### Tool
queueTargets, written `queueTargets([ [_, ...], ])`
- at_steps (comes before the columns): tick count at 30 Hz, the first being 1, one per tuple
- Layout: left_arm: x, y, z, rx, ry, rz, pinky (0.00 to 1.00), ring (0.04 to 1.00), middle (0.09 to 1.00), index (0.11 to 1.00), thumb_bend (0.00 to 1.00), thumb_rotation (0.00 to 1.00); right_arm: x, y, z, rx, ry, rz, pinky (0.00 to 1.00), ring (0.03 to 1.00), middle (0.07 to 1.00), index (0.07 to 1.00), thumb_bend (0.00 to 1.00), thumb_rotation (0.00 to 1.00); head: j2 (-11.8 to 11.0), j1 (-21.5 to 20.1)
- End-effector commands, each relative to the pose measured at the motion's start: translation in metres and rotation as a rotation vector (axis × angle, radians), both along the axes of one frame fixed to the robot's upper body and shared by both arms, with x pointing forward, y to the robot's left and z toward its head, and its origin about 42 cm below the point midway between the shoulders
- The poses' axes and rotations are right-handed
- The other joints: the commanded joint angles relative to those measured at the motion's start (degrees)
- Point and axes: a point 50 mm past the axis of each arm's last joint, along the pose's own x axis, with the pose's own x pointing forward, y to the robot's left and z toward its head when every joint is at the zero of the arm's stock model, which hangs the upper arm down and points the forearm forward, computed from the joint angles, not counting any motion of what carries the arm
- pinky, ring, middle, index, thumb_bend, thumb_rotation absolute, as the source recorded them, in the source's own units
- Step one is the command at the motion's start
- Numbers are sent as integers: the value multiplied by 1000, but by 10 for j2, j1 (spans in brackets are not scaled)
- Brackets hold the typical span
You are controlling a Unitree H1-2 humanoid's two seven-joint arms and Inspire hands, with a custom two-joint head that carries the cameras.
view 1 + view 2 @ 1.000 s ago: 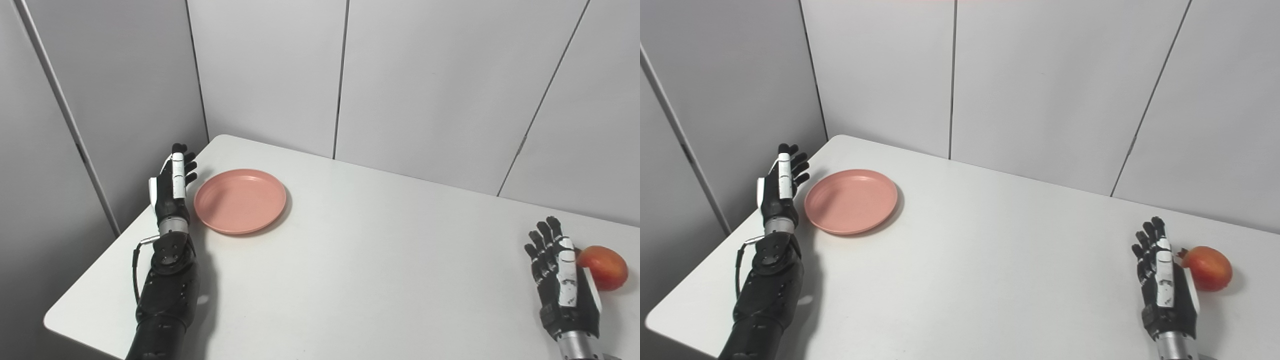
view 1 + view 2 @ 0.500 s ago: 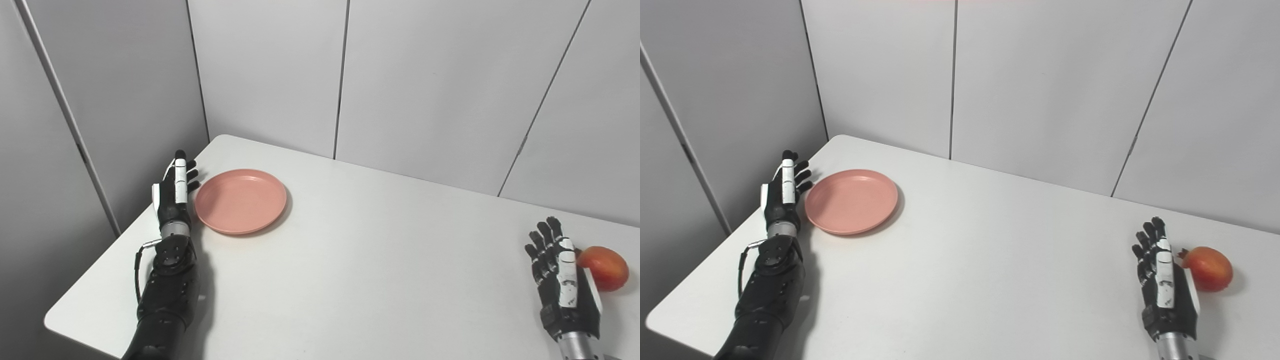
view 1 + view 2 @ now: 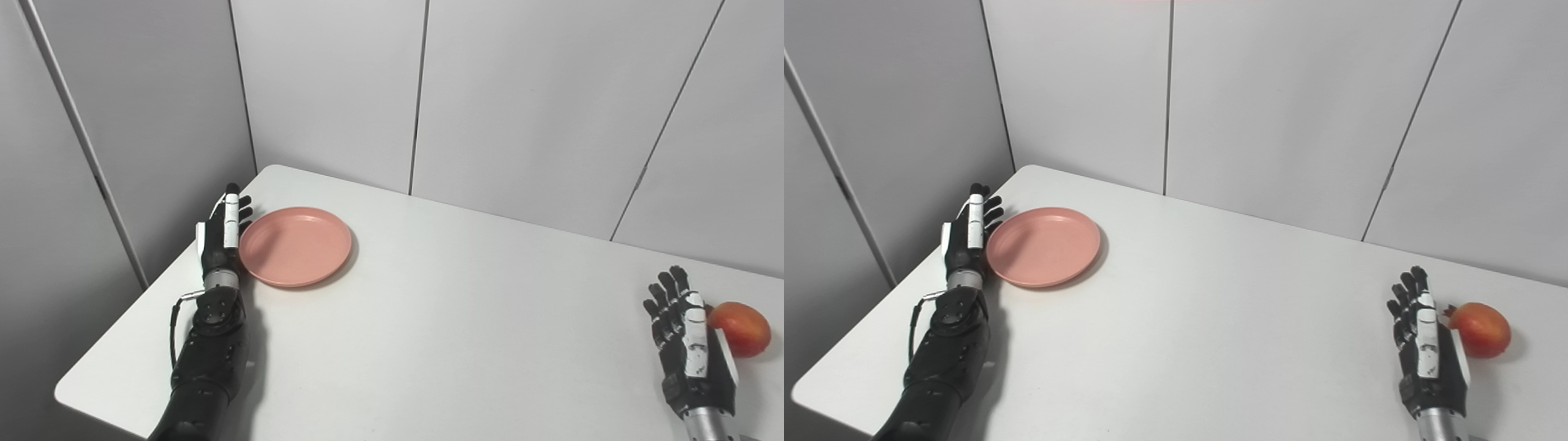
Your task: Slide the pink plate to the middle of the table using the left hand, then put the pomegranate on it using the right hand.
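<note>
A round pink plate (image 3: 295, 245) lies near the table's far left corner. My left hand (image 3: 222, 236) stands on edge right against the plate's left rim, open with its fingers straight and holding nothing. A red pomegranate (image 3: 740, 328) rests at the table's right side. Just left of the fruit my right hand (image 3: 689, 346) stands on edge on the table, open with fingers straight, and its back is close to or touching the fruit.
The white table (image 3: 441, 318) is bounded by grey wall panels (image 3: 520, 104) at the back and left. Its left edge runs just beside my left forearm (image 3: 205, 361).
My left hand has moved right, from a small gap beside the plate up to its left rim. The plate, the pomegranate and my right hand have stayed put.
</note>
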Motion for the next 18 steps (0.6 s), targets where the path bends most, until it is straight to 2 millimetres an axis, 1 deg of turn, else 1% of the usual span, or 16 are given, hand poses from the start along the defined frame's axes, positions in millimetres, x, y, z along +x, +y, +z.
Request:
queueTargets([
  [1,21,-8,35,18,-71,-40,875,841,838,841,705,1000,-4,-4,-2,-2,-21,-1,1000,1000,1000,1000,665,957,0,0],
  [7,22,-14,36,-14,-64,-64,910,872,861,866,681,1000,-3,-3,-1,6,-20,-6,1000,1000,1000,1000,669,948,1,-1],
  [10,24,-17,33,-10,-66,-83,909,880,869,875,687,1000,-3,-3,-1,3,-20,-4,1000,1000,1000,1000,667,953,1,-1],
  [11,24,-18,33,-7,-66,-87,905,880,871,876,692,1000,-3,-3,0,4,-19,-4,1000,1000,1000,1000,666,957,0,-1],
  [13,26,-21,33,-4,-67,-96,864,872,869,873,704,1000,-4,-2,0,2,-22,-6,1000,1000,1000,1000,665,954,1,0],
  [18,29,-31,31,-27,-76,-119,832,866,869,867,680,1000,-3,-3,0,0,-21,-1,1000,1000,1000,1000,671,950,1,0],
])
